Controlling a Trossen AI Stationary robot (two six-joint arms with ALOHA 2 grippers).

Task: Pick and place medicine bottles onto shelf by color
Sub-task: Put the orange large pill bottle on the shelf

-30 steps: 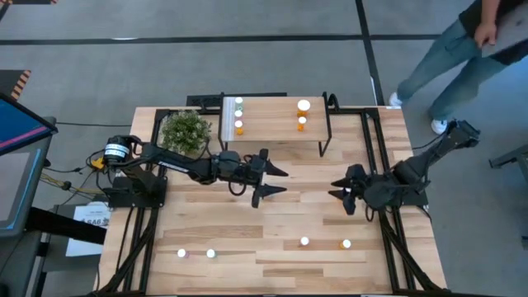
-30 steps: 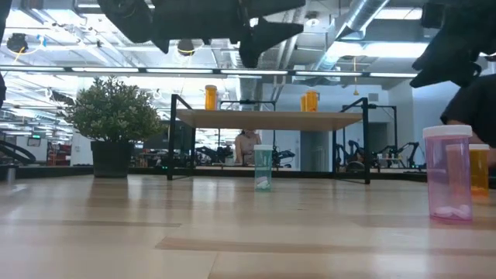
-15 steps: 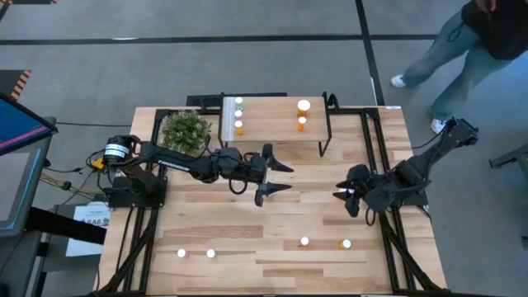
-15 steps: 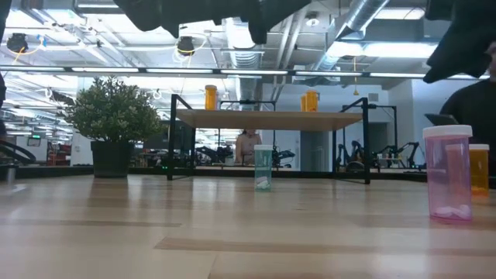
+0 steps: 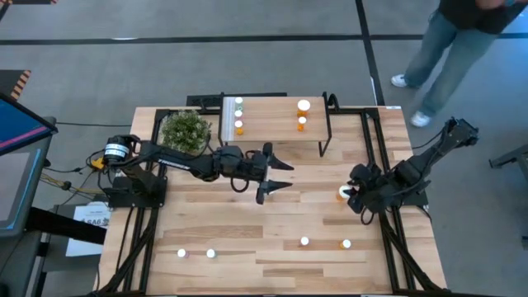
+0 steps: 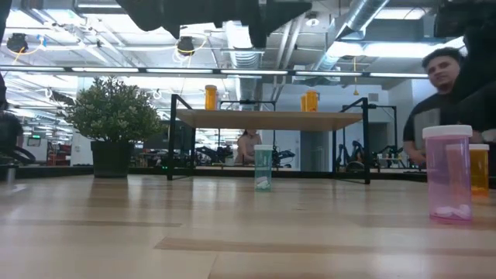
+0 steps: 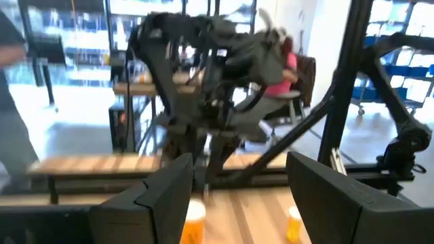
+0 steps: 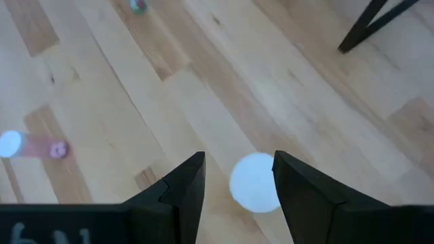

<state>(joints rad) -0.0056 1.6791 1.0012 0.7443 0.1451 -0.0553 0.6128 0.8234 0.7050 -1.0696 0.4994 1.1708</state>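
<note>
My right gripper (image 5: pixel 348 196) is open at the table's right and points steeply down. An orange medicine bottle (image 5: pixel 343 193) stands below it. In the right wrist view its white cap (image 8: pixel 254 183) shows between the fingers, and a strip of table separates it from one finger. My left gripper (image 5: pixel 289 175) hovers open and level over the table's middle, in front of the shelf (image 5: pixel 272 136), with nothing between its fingers (image 7: pixel 163 196). The shelf carries small bottles at its left end (image 5: pixel 238 115) and two orange ones (image 5: pixel 303 114) toward its right. Several more bottles stand near the front edge (image 5: pixel 304 242).
A potted plant (image 5: pixel 186 130) stands at the far left beside the shelf. In the low view a green bottle (image 6: pixel 263 167) stands mid-table, and a pink bottle (image 6: pixel 448 174) with an orange one (image 6: pixel 480 168) stands at the right. A person (image 5: pixel 450 41) walks beyond the far right corner.
My right gripper has tipped further down over the orange bottle, whose cap now shows in the high view. My left gripper has risen a little, and its fingers have partly left the top of the low view. The person beyond the table has walked on.
</note>
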